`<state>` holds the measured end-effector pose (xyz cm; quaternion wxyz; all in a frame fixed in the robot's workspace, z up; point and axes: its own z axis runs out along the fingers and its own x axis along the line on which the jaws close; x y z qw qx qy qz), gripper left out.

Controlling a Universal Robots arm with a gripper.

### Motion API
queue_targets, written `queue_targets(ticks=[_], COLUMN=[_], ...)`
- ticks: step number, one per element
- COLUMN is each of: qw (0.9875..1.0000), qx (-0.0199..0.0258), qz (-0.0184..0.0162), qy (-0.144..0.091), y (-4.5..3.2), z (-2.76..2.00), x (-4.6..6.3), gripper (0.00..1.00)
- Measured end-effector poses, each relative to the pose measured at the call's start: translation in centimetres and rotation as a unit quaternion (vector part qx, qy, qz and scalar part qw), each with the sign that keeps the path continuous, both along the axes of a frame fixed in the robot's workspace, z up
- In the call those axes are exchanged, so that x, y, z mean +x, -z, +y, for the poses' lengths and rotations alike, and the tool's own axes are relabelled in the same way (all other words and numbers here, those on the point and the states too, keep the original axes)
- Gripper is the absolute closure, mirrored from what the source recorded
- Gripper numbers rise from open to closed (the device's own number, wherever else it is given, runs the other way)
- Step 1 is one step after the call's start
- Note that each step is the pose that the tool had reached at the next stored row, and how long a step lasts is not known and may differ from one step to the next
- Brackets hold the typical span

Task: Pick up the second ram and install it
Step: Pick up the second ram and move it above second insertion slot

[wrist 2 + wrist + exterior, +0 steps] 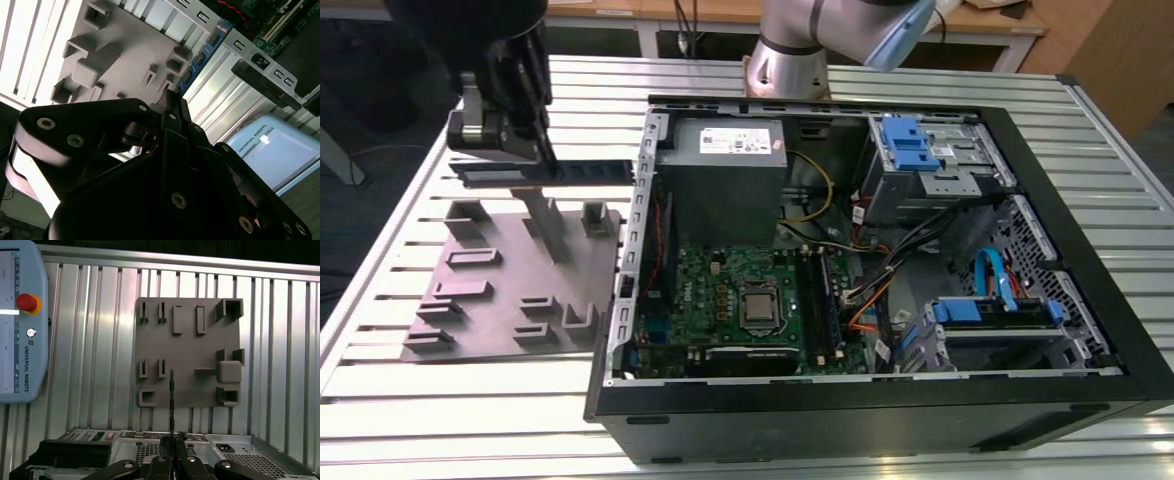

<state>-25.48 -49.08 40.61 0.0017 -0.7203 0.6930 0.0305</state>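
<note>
The second ram [554,172], a long narrow dark stick, hangs level above the far end of the grey fixture plate [507,290]. My black gripper [518,158] is shut on it from above, to the exterior view's left of the open computer case [854,405]. In the first wrist view the ram [171,395] shows edge-on as a thin dark line rising from the closed fingers [163,462], with the plate [190,350] beyond it. The motherboard [714,290] lies in the case with its long memory slots [825,300] beside the square silver processor [759,305].
The fixture plate's upright posts [544,222] stand just below the held stick. The case's metal side wall [638,230] rises between the plate and the motherboard. Cables [881,270] and blue drive bays [994,305] crowd the case's right half. A teach pendant [22,325] lies on the slatted table.
</note>
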Motion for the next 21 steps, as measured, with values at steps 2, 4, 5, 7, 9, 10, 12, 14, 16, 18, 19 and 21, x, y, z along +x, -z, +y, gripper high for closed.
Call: queue_targets(ticks=[2,4,5,7,9,10,12,14,16,18,19,21], qw=[1.0000,1.0000,1.0000,1.0000,1.0000,1.0000,1.0000,1.0000,1.0000,1.0000,1.0000,1.0000], qx=[0.0000,0.0000,0.0000,0.0000,0.0000,0.0000,0.0000,0.0000,0.0000,0.0000,0.0000,0.0000], qz=[0.0002,0.0005,0.0006,0.0008,0.0011,0.0012,0.0014,0.0017,0.0020,0.0022,0.0023,0.0025], qy=[0.000,0.000,0.000,0.000,0.000,0.000,0.000,0.000,0.000,0.000,0.000,0.000], y=[0.01,0.02,0.02,0.03,0.03,0.03,0.04,0.05,0.06,0.07,0.07,0.07], z=[0.01,0.02,0.02,0.03,0.03,0.03,0.03,0.03,0.03,0.03,0.03,0.03], x=[0.5,1.1,1.4,1.9,2.5,2.7,3.3,3.8,4.3,4.8,5.1,5.6], gripper=[0.86,0.86,0.86,0.86,0.86,0.86,0.86,0.86,0.86,0.86,0.86,0.86])
